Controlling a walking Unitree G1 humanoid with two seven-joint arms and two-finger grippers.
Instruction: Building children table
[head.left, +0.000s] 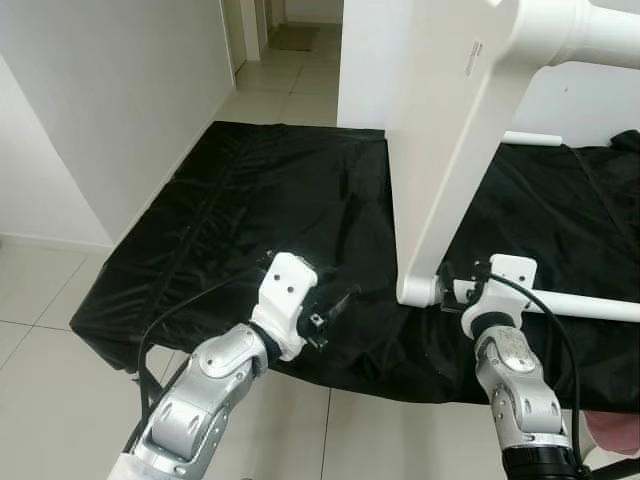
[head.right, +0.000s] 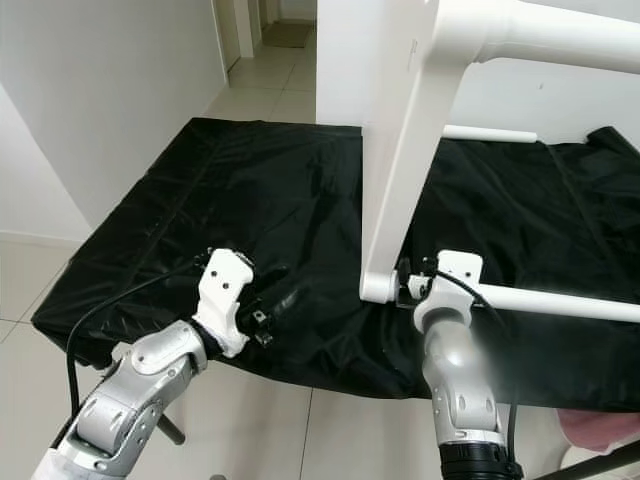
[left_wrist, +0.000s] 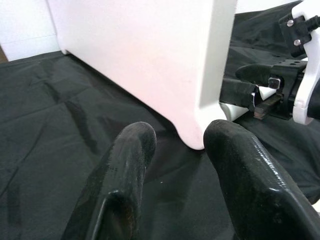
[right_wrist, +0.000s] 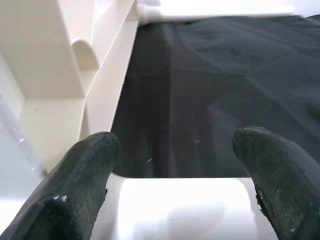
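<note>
The white table top (head.left: 450, 130) stands on its edge on a black cloth (head.left: 250, 200). One white leg (head.left: 590, 306) runs along the cloth from the top's lower corner, and another (head.left: 600, 30) sticks out high up. My right gripper (head.left: 452, 283) is open by the lower leg (right_wrist: 185, 200) right at the corner joint, its fingers wide apart. My left gripper (head.left: 335, 307) hovers open just above the cloth, left of the corner. It points at that corner (left_wrist: 195, 135), with nothing between its fingers (left_wrist: 135, 145).
A third white leg (head.left: 530, 138) lies on the cloth behind the top. White walls (head.left: 100, 100) close in on the left, and a tiled hallway (head.left: 290, 40) opens beyond. Tiled floor borders the cloth's near edge. Something pink (head.left: 615, 432) lies at the lower right.
</note>
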